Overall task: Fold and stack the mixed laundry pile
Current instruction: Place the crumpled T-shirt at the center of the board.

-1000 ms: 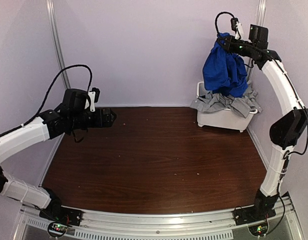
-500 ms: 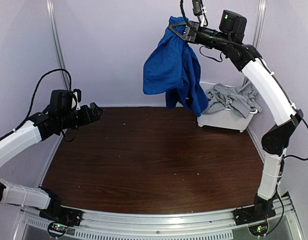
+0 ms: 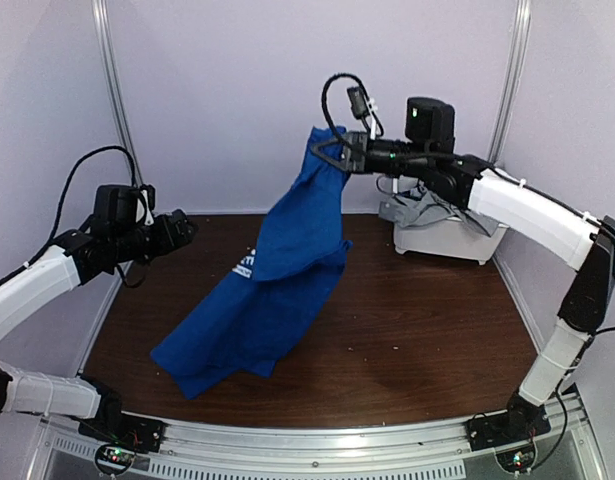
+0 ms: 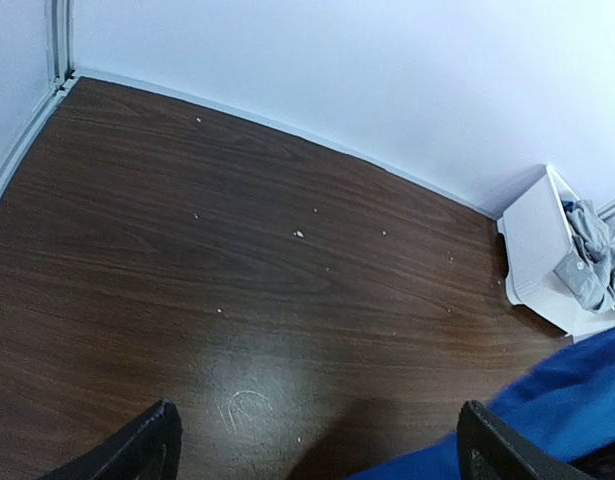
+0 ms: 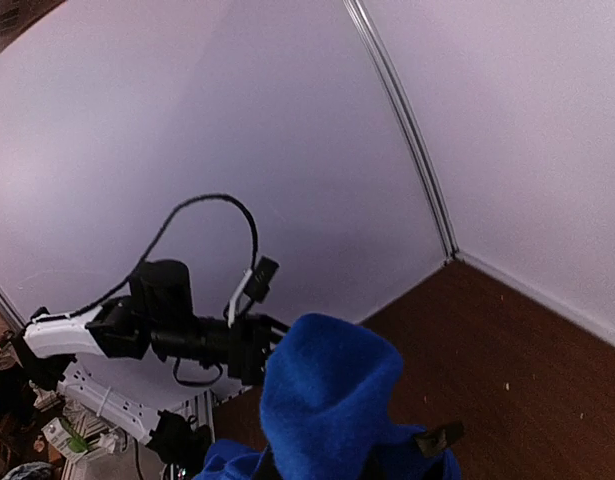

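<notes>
Pale lilac walls (image 3: 227,80), dark wood-grain tabletop (image 3: 427,310), metal corner posts (image 3: 115,80).

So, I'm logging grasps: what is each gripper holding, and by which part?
The right gripper holds the blue garment by a bunched upper edge; the left gripper is open and empty.

The white print (image 3: 245,266) on the blue garment (image 3: 277,300) is mostly folded away and unreadable
</notes>
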Robot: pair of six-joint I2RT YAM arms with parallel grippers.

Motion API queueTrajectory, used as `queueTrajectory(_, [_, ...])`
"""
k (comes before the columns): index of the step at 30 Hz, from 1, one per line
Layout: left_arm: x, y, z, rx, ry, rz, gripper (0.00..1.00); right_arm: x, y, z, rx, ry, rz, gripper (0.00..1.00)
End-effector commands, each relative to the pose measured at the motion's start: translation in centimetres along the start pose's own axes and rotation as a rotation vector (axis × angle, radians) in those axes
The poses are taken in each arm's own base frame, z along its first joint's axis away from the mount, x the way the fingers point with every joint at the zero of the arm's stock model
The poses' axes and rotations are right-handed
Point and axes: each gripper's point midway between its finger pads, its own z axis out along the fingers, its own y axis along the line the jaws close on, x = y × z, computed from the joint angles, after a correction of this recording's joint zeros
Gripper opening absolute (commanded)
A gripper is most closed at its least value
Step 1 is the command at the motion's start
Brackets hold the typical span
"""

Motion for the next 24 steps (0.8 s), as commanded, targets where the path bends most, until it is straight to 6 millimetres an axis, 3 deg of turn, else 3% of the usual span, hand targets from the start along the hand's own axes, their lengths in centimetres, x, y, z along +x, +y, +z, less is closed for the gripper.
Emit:
queueTrajectory(1, [2.4, -0.7, 1.0, 0.089, 0.084, 0.068, 0.98, 7.1, -6.9, -5.5, 0.222, -0.004, 0.067, 0.03])
queueTrajectory(4, [4.3, -0.6, 1.8, 0.11, 0.142, 0.09, 0.98, 15.9, -10.3, -9.2, 0.359, 0.13, 0.143, 0.31])
queueTrajectory(5, [5.0, -0.5, 2.0, 0.112, 0.166, 0.097, 0.98, 18.9, -11.2, -10.6, 0.411, 0.185, 0.163, 0.36])
queueTrajectory(8, [7.4, -0.4, 2.5, 0.119, 0.231, 0.129, 0.98, 23.9, -13.0, -15.2, 0.557, 0.279, 0.194, 0.59])
queueTrajectory(10, [9.2, -1.0, 2.6, 0.125, 0.271, 0.17, 0.98, 24.7, -13.5, -17.9, 0.646, 0.296, 0.181, 0.85])
queueTrajectory(11, [10.1, -1.2, 2.5, 0.121, 0.29, 0.193, 0.98, 25.0, -13.6, -18.9, 0.683, 0.314, 0.17, 0.9])
queueTrajectory(15, [14.9, -1.3, 2.1, 0.069, 0.41, 0.263, 0.98, 26.3, -12.6, -21.1, 0.716, 0.406, 0.17, 0.94])
queueTrajectory(19, [19.6, 1.3, 1.1, -0.054, 0.53, 0.29, 0.94, 28.6, -11.9, -22.6, 0.744, 0.485, 0.217, 1.0])
queueTrajectory(24, [23.7, 3.0, -0.8, -0.118, 0.629, 0.28, 0.87, 31.3, -6.9, -20.1, 0.516, 0.547, 0.222, 0.98])
